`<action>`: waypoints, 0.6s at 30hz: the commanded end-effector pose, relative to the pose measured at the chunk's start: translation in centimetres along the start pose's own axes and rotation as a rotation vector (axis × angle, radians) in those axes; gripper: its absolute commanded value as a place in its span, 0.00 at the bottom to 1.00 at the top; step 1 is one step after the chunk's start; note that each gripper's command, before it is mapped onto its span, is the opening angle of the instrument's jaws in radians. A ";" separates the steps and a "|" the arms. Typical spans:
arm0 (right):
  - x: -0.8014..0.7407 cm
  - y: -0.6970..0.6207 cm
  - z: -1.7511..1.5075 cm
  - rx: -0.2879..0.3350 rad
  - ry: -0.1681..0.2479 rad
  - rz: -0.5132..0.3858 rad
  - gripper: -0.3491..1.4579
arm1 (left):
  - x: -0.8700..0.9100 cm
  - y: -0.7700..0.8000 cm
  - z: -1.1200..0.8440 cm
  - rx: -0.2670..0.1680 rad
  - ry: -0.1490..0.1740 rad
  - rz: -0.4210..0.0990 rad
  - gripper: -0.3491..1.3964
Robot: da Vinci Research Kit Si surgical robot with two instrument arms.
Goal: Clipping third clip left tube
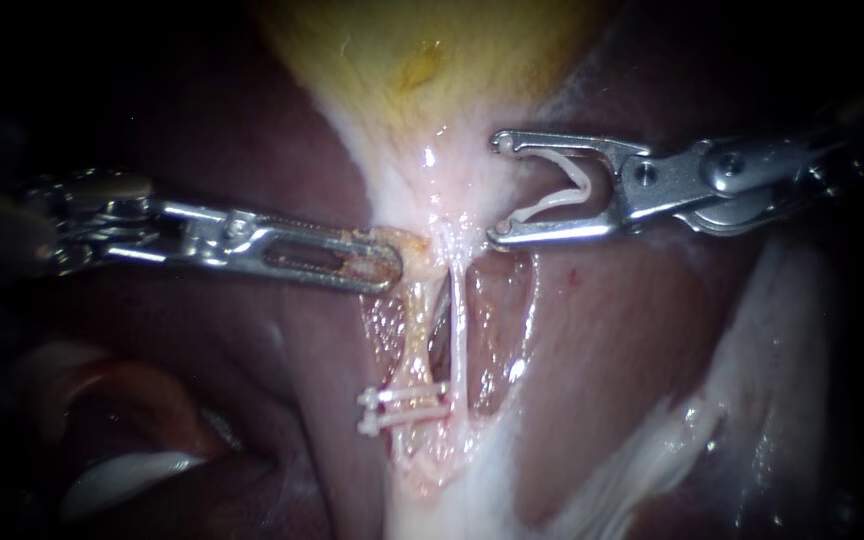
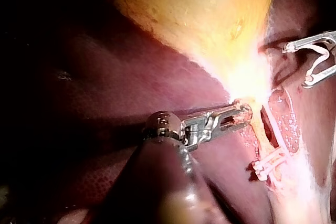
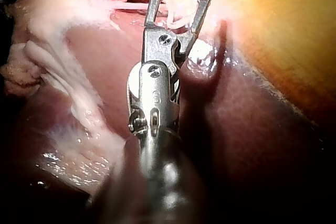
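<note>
The left tube (image 1: 420,325) runs taut from the gallbladder (image 1: 422,60) down to the two clips (image 1: 402,410) already across it. It looks soft, wet, thin and easy to tear, so the bare stretch above those clips is probably where to close squarely, not pull. The left tool (image 1: 387,265) is clenched on the neck tissue (image 1: 414,243) at the tube's top, and the right tool (image 1: 502,188) hangs off to the side, its spread jaws carrying a white clip (image 1: 564,192). Room is tight: the right tube (image 1: 458,330) lies just beside, with slick liver (image 1: 602,330) beneath.
</note>
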 end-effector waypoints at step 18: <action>0.02 -0.01 0.01 0.000 0.000 0.000 0.47 | -0.17 -0.52 -0.70 0.010 -0.011 -0.025 0.00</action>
